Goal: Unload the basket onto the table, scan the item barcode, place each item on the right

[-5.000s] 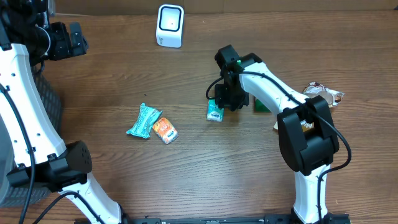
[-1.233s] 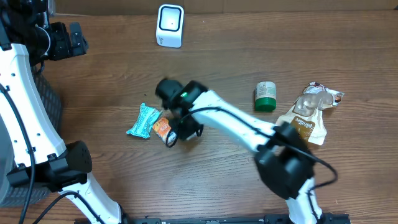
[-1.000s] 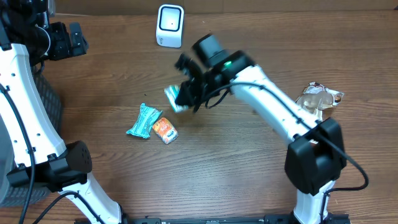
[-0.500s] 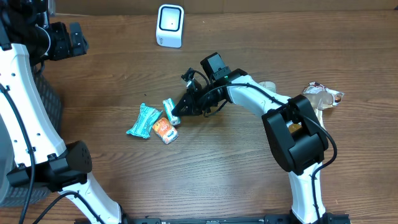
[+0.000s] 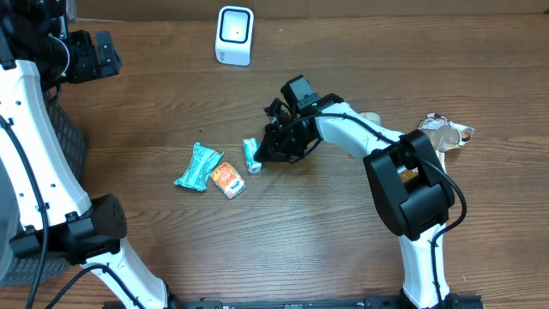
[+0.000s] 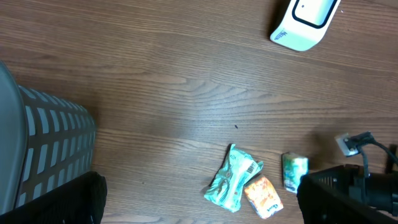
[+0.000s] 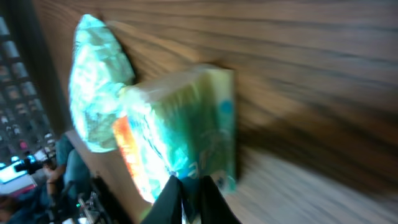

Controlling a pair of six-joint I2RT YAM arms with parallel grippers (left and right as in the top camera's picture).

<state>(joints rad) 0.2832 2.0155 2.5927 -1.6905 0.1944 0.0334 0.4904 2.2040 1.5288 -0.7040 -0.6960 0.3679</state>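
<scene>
Pincers stand differently here. The right pincer [image 5: 266, 153] has its jaws together and holds the small teal and white carton box, low over the brown wooden surface [image 5: 343, 257]. The box [image 5: 250, 155] is pinched between its tips [image 7: 186, 198]. Beyond the box from this pincer lie the small orange packet [image 5: 228, 180] and the crumpled teal foil wrapper [image 5: 198, 166], which touch each other. The white rounded barcode scanner [image 5: 234, 35] stands well apart from the right pincer. The left pincer [image 5: 101, 56] has its jaws wide apart, well away from the box.
</scene>
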